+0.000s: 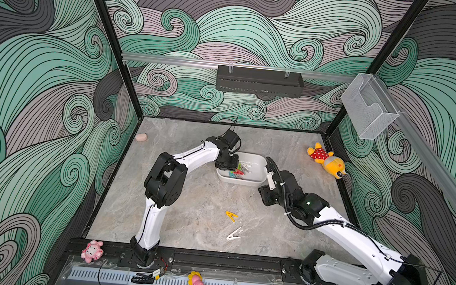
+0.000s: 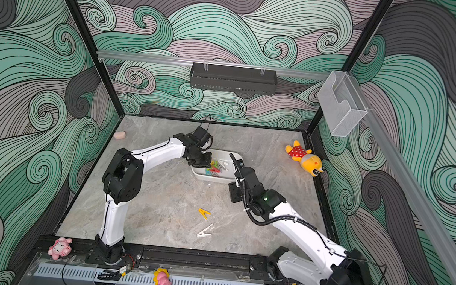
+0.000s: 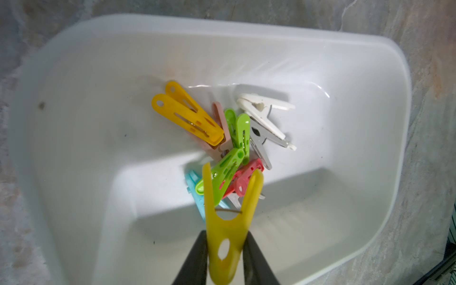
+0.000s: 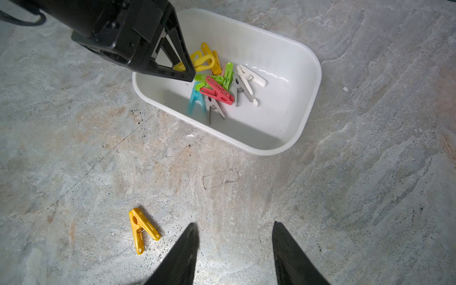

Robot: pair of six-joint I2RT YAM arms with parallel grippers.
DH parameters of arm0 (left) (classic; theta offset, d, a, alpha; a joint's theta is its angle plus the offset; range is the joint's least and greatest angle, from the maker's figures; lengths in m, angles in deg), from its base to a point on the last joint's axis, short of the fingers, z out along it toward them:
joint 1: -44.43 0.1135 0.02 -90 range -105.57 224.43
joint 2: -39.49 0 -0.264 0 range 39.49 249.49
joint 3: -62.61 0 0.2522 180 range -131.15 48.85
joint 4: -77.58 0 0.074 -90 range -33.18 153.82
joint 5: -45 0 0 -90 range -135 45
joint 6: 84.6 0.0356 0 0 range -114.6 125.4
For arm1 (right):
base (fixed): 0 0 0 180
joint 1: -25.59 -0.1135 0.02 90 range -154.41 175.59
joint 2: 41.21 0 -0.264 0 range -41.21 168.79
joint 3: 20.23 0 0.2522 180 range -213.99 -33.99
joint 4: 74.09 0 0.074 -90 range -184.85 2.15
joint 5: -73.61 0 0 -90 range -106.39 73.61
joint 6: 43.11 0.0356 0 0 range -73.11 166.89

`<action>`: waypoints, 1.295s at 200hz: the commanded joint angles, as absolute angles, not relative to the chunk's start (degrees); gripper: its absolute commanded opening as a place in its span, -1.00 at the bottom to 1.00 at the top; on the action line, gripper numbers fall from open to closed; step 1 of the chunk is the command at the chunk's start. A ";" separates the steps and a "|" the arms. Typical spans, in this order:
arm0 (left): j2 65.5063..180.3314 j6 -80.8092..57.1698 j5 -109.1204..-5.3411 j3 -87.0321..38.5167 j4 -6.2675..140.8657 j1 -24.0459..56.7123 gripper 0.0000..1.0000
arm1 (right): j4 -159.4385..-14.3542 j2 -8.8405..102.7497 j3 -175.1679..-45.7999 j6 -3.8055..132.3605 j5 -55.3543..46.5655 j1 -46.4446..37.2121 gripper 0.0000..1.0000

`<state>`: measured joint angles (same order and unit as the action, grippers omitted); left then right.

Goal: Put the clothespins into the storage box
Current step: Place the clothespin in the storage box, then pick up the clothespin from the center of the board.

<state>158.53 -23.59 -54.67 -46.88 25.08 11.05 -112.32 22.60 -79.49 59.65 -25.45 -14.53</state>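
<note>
Left gripper [image 3: 226, 234] over storage box [image 3: 357, 74] edge, pinching yellow clothespin [image 3: 230, 228]

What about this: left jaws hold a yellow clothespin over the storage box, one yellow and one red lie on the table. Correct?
Red is wrong: the second one on the table is a white clothespin, near the loose yellow clothespin, in both top views. Rest stands.

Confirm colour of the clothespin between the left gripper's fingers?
Yellow clothespin, clearest in the left wrist view.
</note>
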 commanded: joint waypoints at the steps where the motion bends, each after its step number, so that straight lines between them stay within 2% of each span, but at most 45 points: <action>1: 156.94 -23.12 -54.41 -46.63 25.67 11.30 -0.29 | -111.57 23.03 -79.78 59.37 -25.47 -14.32 0.02; 30: 153.88 -22.64 -54.10 -45.06 26.39 11.24 -0.08 | -112.28 22.66 -80.68 60.07 -24.96 -14.31 0.02; 83: 145.56 -21.99 -54.00 -40.76 27.51 11.25 -0.08 | -116.32 21.91 -83.47 65.17 -22.55 -15.76 0.02; 136: 136.34 -21.61 -54.11 -31.32 31.60 11.25 -0.02 | -121.16 21.30 -81.81 78.01 -26.73 -21.69 0.09; 169: 129.01 -23.87 -51.90 -22.82 37.10 11.30 -0.02 | -124.87 19.41 -80.56 92.48 -30.90 -27.98 0.18; 203: 123.77 -24.04 -51.22 -17.16 38.99 11.30 -0.02 | -135.81 19.45 -82.49 108.91 -37.29 -40.38 0.38; 234: 121.36 -24.35 -51.60 -13.85 40.37 11.25 -0.02 | -140.44 23.20 -85.78 119.69 -36.35 -47.96 0.43; 259: 116.91 -26.51 -52.14 -10.39 43.69 11.30 -0.02 | -141.54 26.77 -89.16 122.94 -34.15 -49.13 0.50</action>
<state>120.41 -24.40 -52.16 -12.54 39.72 11.05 -136.93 24.09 -85.63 113.41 -33.85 -48.21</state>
